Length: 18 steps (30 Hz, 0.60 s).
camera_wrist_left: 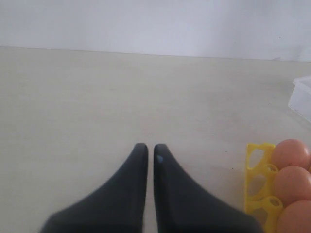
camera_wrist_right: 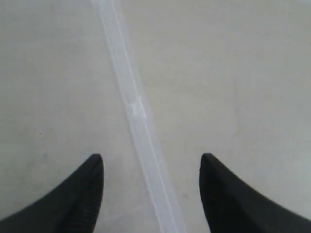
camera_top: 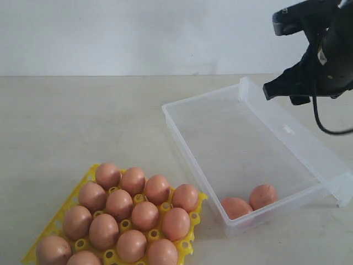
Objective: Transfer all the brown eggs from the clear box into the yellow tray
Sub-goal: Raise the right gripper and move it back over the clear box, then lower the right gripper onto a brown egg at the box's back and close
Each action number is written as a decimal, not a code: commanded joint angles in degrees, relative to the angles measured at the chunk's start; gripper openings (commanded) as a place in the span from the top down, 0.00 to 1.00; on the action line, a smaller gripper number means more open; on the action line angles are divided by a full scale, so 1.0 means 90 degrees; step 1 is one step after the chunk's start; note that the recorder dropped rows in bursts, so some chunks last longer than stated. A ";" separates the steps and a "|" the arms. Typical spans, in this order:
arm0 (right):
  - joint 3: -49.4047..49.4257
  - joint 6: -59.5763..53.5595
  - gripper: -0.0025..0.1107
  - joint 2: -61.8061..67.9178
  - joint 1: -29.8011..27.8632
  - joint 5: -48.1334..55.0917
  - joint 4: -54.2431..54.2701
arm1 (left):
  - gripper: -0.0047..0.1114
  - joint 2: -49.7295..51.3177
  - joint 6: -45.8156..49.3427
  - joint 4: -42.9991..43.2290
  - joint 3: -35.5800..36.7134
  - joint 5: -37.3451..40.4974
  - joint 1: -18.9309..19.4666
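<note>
Yellow plastic egg tray (camera_top: 126, 225) sits nearly full; my half-open, empty right claw (camera_wrist_right: 150, 162) should close softly round one oval brown egg (camera_top: 263, 196).

Matte black arm (camera_top: 331, 55), black cable (camera_top: 316, 113); tapered black claw fingers (camera_wrist_right: 85, 191).

light: bright, even; shadows: faint | focus: soft (wrist views blurriest)

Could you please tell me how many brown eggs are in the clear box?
2. One brown egg lies in the near corner of the clear box; the second egg lies just right of it. None seems hidden.
</note>
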 commanded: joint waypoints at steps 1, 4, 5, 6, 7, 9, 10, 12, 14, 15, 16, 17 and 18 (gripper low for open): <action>-0.1497 -0.2848 0.53 0.1547 -0.1214 0.1904 0.4058 | 0.92 -0.0019 0.0027 0.0000 0.0026 -0.0039 -0.0004; -0.2069 -0.4106 0.53 0.2439 -0.1501 0.2742 0.6408 | 0.92 -0.0019 0.0027 0.0000 0.0026 -0.0039 -0.0004; -0.2085 -0.4258 0.53 0.2562 -0.1490 0.2742 0.6735 | 0.92 -0.0019 0.0027 0.0000 0.0026 -0.0039 -0.0004; -0.2085 -0.4230 0.53 0.2622 -0.1469 0.2742 0.6807 | 0.92 -0.0019 0.0027 0.0000 0.0026 -0.0039 -0.0004; -0.2085 -0.4173 0.53 0.2659 -0.1406 0.2742 0.6806 | 0.92 -0.0019 0.0027 0.0000 0.0026 -0.0039 -0.0004; -0.2085 -0.4257 0.53 0.2687 -0.1305 0.2742 0.6724 | 0.92 -0.0019 0.0027 0.0000 0.0026 -0.0039 -0.0004; -0.2085 -0.4257 0.52 0.2687 -0.1274 0.2742 0.6616 | 0.92 -0.0019 0.0027 0.0000 0.0026 -0.0039 -0.0004; -0.2085 -0.4135 0.52 0.2687 -0.1236 0.2742 0.6246 | 0.92 -0.0019 0.0027 0.0000 0.0026 -0.0039 -0.0004; -0.2085 -0.3883 0.52 0.2675 -0.1236 0.2742 0.5853 | 0.92 -0.0019 0.0027 0.0000 0.0026 -0.0039 -0.0004; -0.2085 -0.3816 0.52 0.2631 -0.1236 0.2742 0.5650 | 0.92 -0.0019 0.0027 0.0000 0.0026 -0.0039 -0.0004; -0.2036 -0.3745 0.52 0.2589 -0.1236 0.2742 0.5514 | 0.92 -0.0019 0.0027 0.0000 0.0026 -0.0039 -0.0004; -0.1926 -0.3662 0.52 0.2501 -0.1236 0.2742 0.5430 | 0.92 -0.0019 0.0027 0.0000 0.0026 -0.0039 -0.0004; -0.1809 -0.3630 0.52 0.2434 -0.1236 0.2742 0.5445 | 0.92 -0.0019 0.0027 0.0000 0.0026 -0.0039 -0.0004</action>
